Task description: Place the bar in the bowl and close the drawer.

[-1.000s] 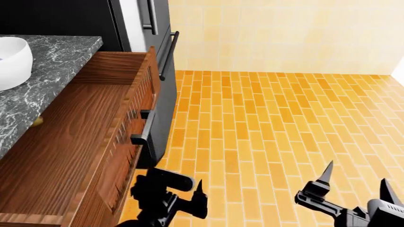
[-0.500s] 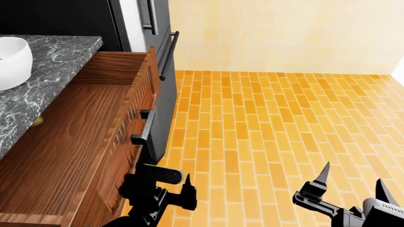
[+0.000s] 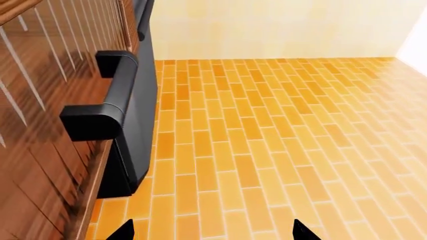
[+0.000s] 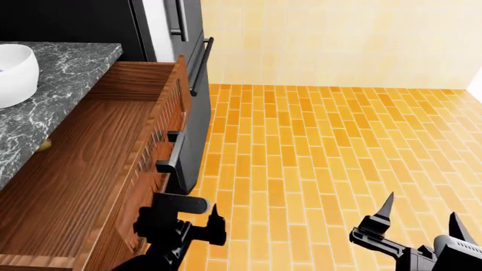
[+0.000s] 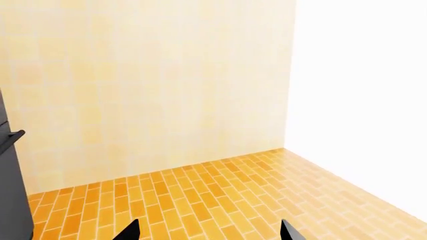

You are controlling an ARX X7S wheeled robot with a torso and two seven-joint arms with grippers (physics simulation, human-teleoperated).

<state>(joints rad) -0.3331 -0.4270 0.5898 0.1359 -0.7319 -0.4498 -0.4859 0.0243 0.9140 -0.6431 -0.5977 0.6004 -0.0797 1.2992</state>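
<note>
Head view: the drawer (image 4: 90, 169) stands open at left, the bowl (image 4: 15, 73) on the table (image 4: 68, 62) at upper left; the left gripper (image 4: 197, 228) sits low by the drawer front, the right gripper (image 4: 418, 223) at lower right, both with jaws apart and empty. Left wrist view: the drawer handle (image 3: 107, 95) fills the upper left. Right wrist view: the jaw tips show spread over orange floor (image 5: 200, 200).

The drawer (image 4: 83, 169) is standing pulled wide out from under the worktop (image 4: 56, 79), its reddish-brown grained wood showing inside, and its short dark bar handle (image 4: 171, 152) is jutting from the front. The glossy white bowl (image 4: 15, 73) is sitting upright on the worktop, beyond the drawer's back edge, partly cut off by the view.
</note>
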